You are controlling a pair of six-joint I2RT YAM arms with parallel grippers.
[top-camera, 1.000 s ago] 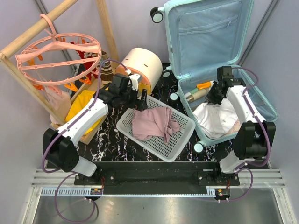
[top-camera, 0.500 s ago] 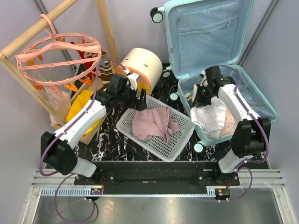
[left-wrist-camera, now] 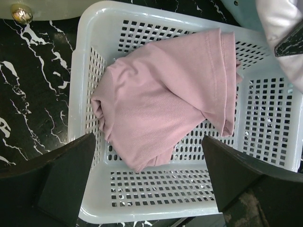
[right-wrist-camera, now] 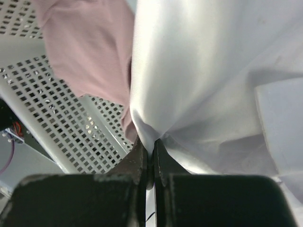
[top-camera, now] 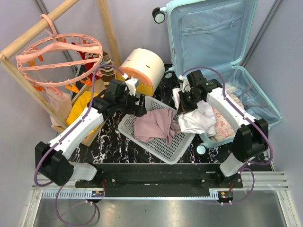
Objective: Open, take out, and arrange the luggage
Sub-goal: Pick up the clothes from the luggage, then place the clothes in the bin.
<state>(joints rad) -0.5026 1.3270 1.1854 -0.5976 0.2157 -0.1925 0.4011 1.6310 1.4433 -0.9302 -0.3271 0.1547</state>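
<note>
Just behind the right pincer (right-wrist-camera: 152, 150), clamped on a white garment (top-camera: 196, 120), the luggage (top-camera: 213, 42) stands open; unpacking step, next probably a release into the basket (top-camera: 147, 147) under the spread left pincer (left-wrist-camera: 147, 139).

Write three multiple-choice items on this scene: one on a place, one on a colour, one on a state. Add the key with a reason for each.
1. The pink garment lies
A) in the white basket
B) on the round drying hanger
C) on the cream-and-orange box

2. The lining of the luggage is
A) red
B) light blue
C) black

3. The right gripper is
A) open and empty
B) shut on a bottle
C) shut on the white garment

Key:
1 A: the left wrist view shows it resting on the basket's perforated floor.
2 B: the raised lid shows light blue fabric with a zip pocket.
3 C: in the right wrist view the fingers meet on a pinch of white cloth.
</note>
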